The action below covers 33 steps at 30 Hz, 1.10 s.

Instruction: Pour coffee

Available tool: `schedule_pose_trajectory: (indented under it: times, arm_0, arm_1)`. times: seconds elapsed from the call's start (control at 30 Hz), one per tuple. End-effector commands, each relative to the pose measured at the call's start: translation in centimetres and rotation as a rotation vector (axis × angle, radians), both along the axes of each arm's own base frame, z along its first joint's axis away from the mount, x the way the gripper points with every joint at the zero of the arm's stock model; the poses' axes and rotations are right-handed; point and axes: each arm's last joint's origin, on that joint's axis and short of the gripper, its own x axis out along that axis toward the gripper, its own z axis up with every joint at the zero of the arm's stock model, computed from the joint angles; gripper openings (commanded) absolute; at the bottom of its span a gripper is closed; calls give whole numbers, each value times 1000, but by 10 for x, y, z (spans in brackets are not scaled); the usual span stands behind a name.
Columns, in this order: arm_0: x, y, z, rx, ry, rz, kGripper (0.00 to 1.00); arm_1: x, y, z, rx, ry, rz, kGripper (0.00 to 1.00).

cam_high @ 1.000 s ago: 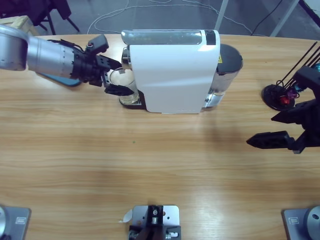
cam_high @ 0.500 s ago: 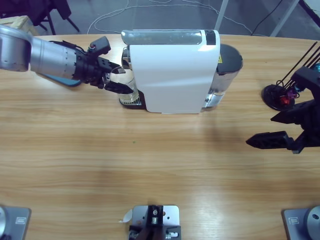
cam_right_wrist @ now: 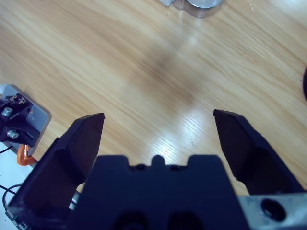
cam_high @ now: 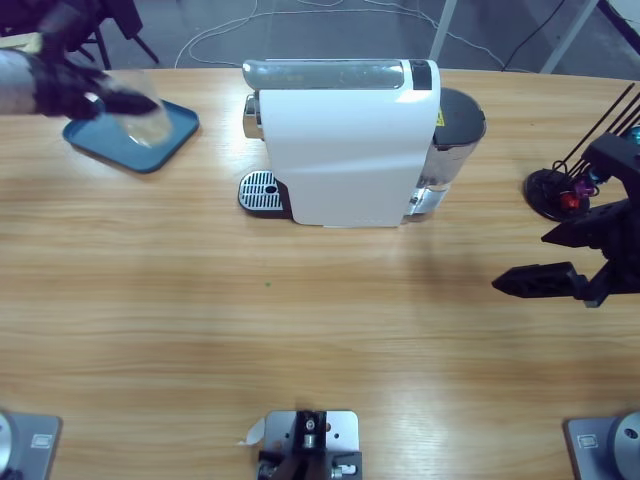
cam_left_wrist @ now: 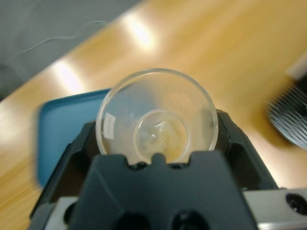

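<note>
My left gripper [cam_high: 105, 100] is shut on a clear glass cup [cam_high: 142, 118] and holds it above the blue tray [cam_high: 178, 138] at the table's far left. In the left wrist view the glass cup [cam_left_wrist: 156, 103] sits between the jaws of the left gripper [cam_left_wrist: 157, 136], with a thin layer of pale tan coffee [cam_left_wrist: 160, 139] at its bottom. The white coffee machine [cam_high: 350, 140] stands at the back middle, its drip grate [cam_high: 260, 190] bare. My right gripper [cam_high: 525, 262] hovers open over bare wood at the right, and the right wrist view shows nothing between that gripper's [cam_right_wrist: 158, 117] jaws.
A black capsule stand [cam_high: 560, 190] with small coloured capsules sits at the right edge. The machine's grey water tank [cam_high: 455, 125] is on its right end. Part of the blue tray [cam_left_wrist: 62, 129] shows under the cup in the left wrist view.
The left gripper pulled the glass cup off the machine's drip grate and carried it left, over the blue tray. The right arm has not moved.
</note>
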Motion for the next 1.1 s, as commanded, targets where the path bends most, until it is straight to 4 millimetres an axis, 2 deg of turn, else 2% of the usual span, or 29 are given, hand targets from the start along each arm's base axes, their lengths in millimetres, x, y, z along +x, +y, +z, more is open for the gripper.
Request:
schedule_pose_trajectory:
  times: [0.03, 0.17, 0.3, 0.7, 0.73, 0.77, 0.8, 0.87, 0.9, 1.1]
  arm_0:
    - [47, 36, -46, -56, -7, 332, 0]
    - [66, 34, -67, -54, 23, 335, 0]
    - [73, 34, -82, -47, 56, 334, 0]
    - [86, 29, -90, -70, 96, 288, 0]
    - [86, 29, -90, -68, 103, 288, 282]
    - [86, 29, -91, -67, 108, 288, 695]
    - [85, 30, -91, -65, 111, 288, 847]
    - [83, 30, -92, -63, 117, 288, 948]
    - [82, 30, -92, -62, 119, 287, 968]
    - [72, 31, -89, -60, 123, 285, 968]
  arm_1:
    - [3, -2, -4, -11, 14, -18, 1000]
    - [7, -1, -7, -19, 24, -22, 1000]
    - [12, -2, -11, -21, 32, -35, 1000]
    - [14, -1, -16, -13, 38, -32, 1000]
    - [13, -1, -15, -10, 36, -31, 1000]
    - [13, -1, -15, -8, 35, -31, 1000]
    - [13, -1, -14, -7, 33, -32, 1000]
    - [12, -2, -13, -4, 31, -33, 1000]
    - [11, -2, -12, -3, 30, -34, 1000]
    - [7, -5, -8, 6, 21, -38, 1000]
